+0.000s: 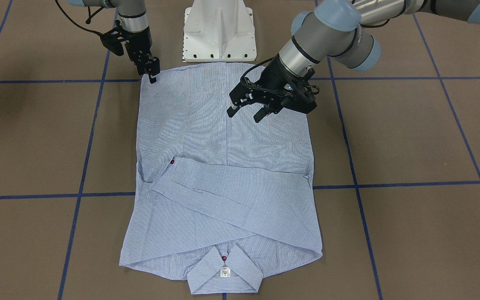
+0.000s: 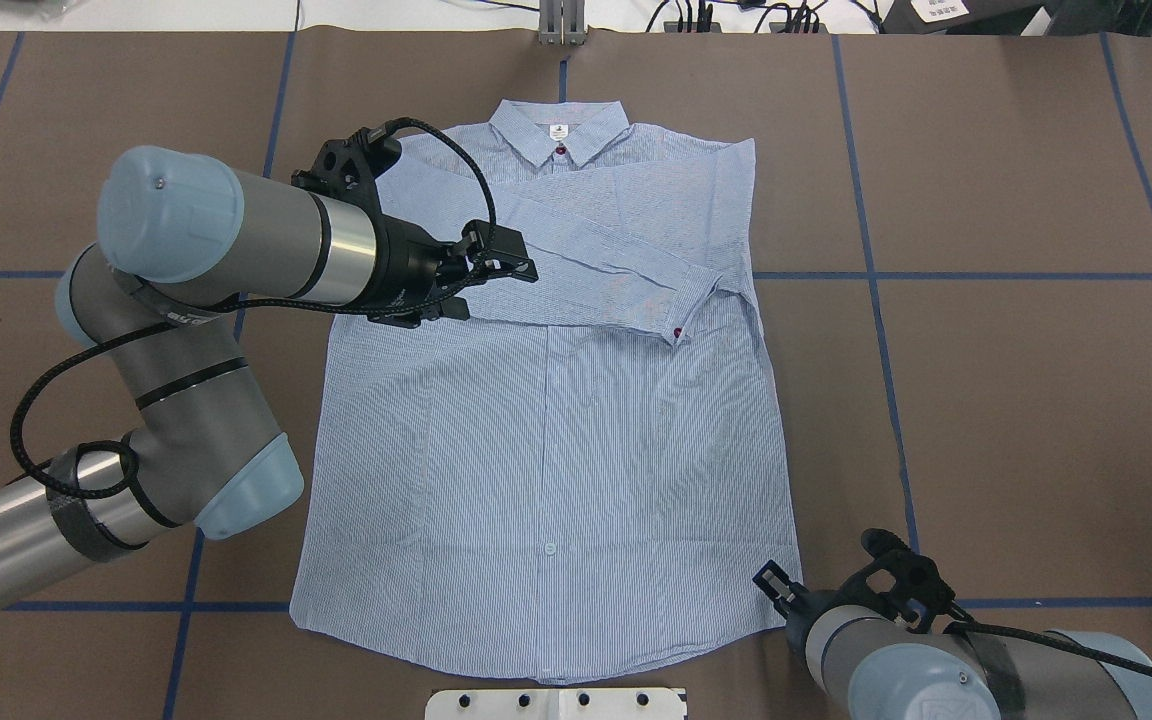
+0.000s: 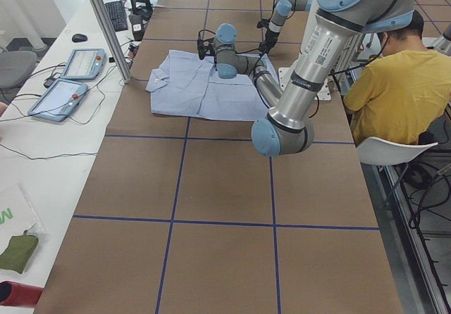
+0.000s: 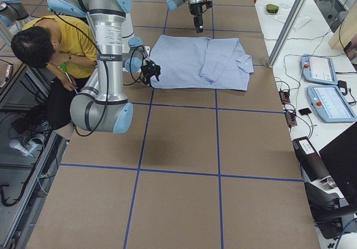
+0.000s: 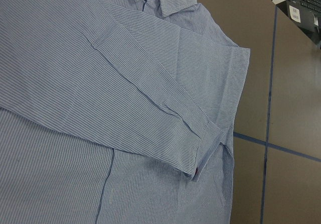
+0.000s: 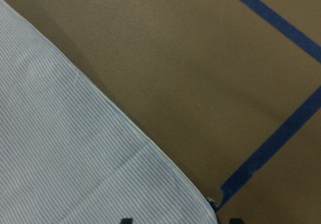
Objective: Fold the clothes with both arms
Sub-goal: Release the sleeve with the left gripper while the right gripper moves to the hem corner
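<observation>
The light blue striped shirt [image 1: 223, 137] lies flat on the brown table, collar [image 2: 558, 128] at the far side from the robot. Both sleeves are folded across the chest, and one cuff with a red button [image 5: 198, 172] rests near the shirt's right side. My left gripper [image 1: 246, 113] hovers open over the shirt body, close to the folded sleeves [image 2: 516, 268], holding nothing. My right gripper [image 1: 153, 78] is low at the hem corner nearest the robot [image 2: 771, 583]. In the right wrist view its two fingertips [image 6: 125, 220] stand apart on either side of that corner [image 6: 208, 204].
The white pedestal base [image 1: 220, 31] stands just behind the hem. Blue tape lines [image 1: 390, 183] grid the table. A person in a yellow shirt [image 3: 394, 82] sits beside the robot. Tablets [image 4: 329, 87] and a metal post [image 3: 106, 25] are beyond the collar end.
</observation>
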You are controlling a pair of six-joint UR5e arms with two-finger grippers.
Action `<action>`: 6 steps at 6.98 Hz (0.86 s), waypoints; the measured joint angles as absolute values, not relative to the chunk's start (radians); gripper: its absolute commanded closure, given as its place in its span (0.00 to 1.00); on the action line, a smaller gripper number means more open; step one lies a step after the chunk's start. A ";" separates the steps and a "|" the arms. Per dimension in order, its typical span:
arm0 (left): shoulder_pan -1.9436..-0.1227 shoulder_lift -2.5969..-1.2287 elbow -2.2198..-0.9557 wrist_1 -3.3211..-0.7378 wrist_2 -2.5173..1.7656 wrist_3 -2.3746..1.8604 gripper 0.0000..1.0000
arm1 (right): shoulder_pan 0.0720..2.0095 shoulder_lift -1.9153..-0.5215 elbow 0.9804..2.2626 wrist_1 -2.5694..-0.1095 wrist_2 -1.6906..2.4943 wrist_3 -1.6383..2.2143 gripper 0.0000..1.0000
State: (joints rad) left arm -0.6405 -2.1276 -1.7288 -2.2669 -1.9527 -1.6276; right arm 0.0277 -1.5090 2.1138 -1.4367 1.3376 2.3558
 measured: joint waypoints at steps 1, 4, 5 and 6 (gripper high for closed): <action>-0.641 -2.128 -1.729 -2.266 -1.953 -1.628 0.08 | 0.028 -1.511 2.114 -1.440 1.338 2.363 1.00; -0.640 -2.121 -1.729 -2.262 -1.952 -1.628 0.08 | 0.028 -1.511 2.116 -1.443 1.343 2.369 1.00; -0.641 -2.087 -1.746 -2.254 -1.951 -1.629 0.08 | 0.028 -1.511 2.121 -1.443 1.344 2.369 1.00; -0.642 -2.020 -1.785 -2.234 -1.948 -1.630 0.08 | 0.030 -1.514 2.131 -1.443 1.345 2.368 1.00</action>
State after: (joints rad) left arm -0.6415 -2.0199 -1.7851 -2.2335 -1.9484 -1.6304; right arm 0.0301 -1.5139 2.1307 -1.4434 1.3451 2.3682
